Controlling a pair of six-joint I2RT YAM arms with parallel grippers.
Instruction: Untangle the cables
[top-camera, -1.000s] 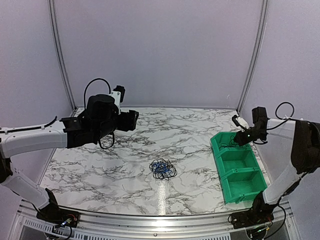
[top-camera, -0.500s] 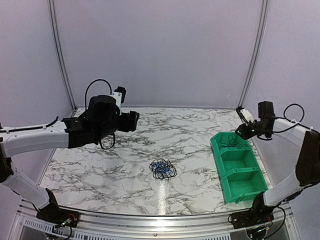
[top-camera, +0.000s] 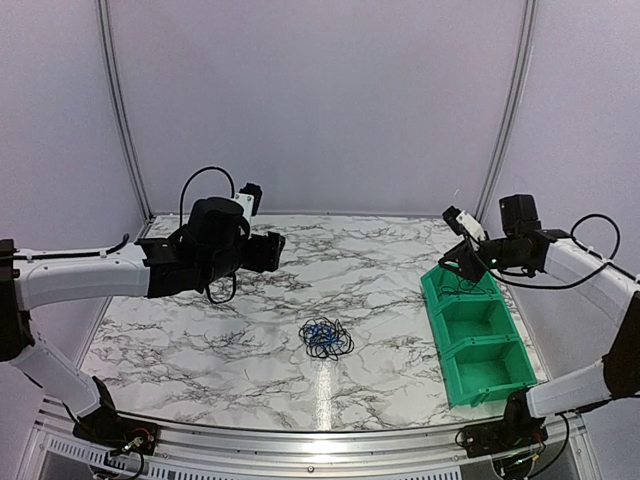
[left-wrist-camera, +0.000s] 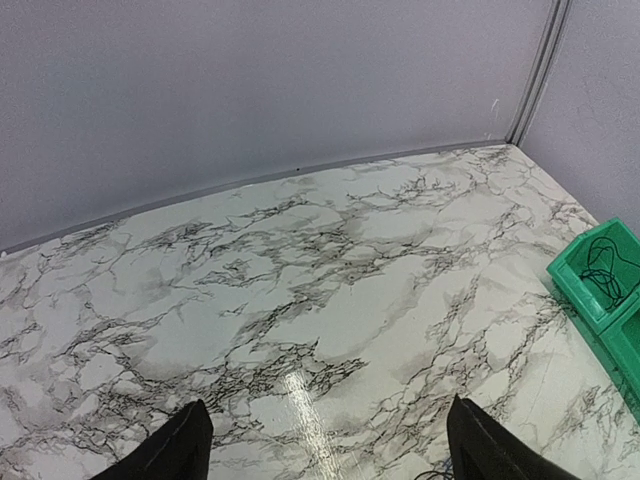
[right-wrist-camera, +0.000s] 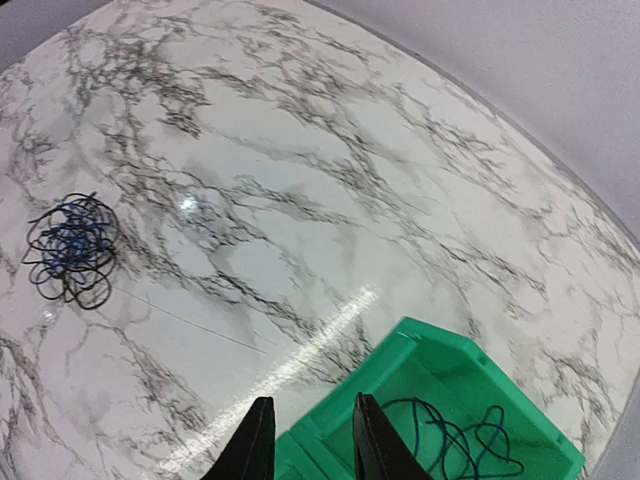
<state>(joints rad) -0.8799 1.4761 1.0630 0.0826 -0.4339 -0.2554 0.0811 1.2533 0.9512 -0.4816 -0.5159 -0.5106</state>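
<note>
A small tangle of thin blue and black cables (top-camera: 326, 339) lies in a loose round clump near the middle of the white marble-patterned table (top-camera: 200, 340), towards its near edge, with nothing touching it. Well apart from it, a single thin black cable (right-wrist-camera: 455, 432) rests in loose loops inside the far compartment of a green plastic bin (top-camera: 478, 340). The bin stands at the table's right side with three compartments in a row.

The right gripper (right-wrist-camera: 308, 450) hangs in the air over the far end of that bin. Its two dark fingers stand a little apart and nothing is between them; the bin's green rim shows through the gap.

The left gripper (left-wrist-camera: 330, 455) is held up over the left rear part of the table, well away from the tangle. Its fingers are spread wide and empty, and only marble and a bit of the tangle show between them in the wrist view.
</note>
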